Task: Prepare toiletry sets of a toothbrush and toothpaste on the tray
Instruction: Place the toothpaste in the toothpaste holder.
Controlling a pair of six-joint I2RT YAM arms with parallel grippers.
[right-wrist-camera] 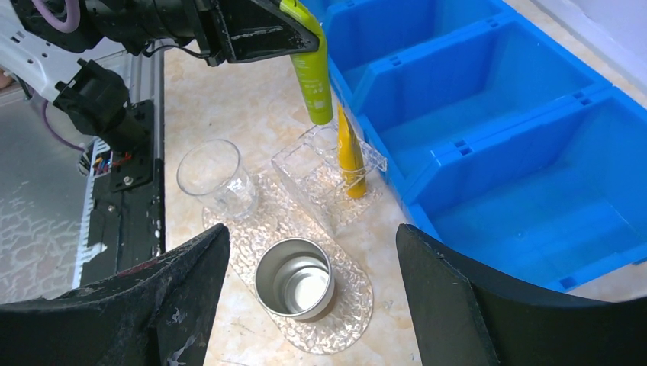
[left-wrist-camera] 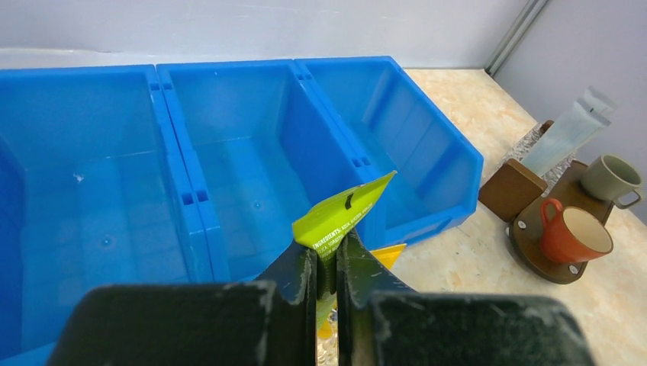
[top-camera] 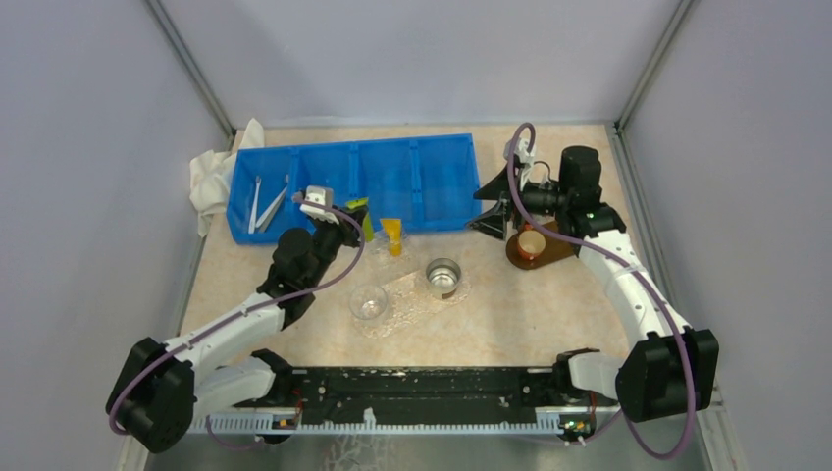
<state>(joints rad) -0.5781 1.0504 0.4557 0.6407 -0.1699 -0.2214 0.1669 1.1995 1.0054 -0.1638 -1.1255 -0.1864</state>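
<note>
The green toothpaste tube [left-wrist-camera: 347, 212] bears the word "INGREDIENTS:", with finer print after it too small to read.

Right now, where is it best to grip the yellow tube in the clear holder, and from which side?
Probably near the top end of the yellow tube, coming down from above. It stands almost upright, the clear holder encloses its lower part, and the blue bin is close beside it.

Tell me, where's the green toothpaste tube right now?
In the right wrist view, the green toothpaste tube hangs from the left gripper, shut on it, over the clear holder where a yellow tube stands, beside the blue bin.
</note>
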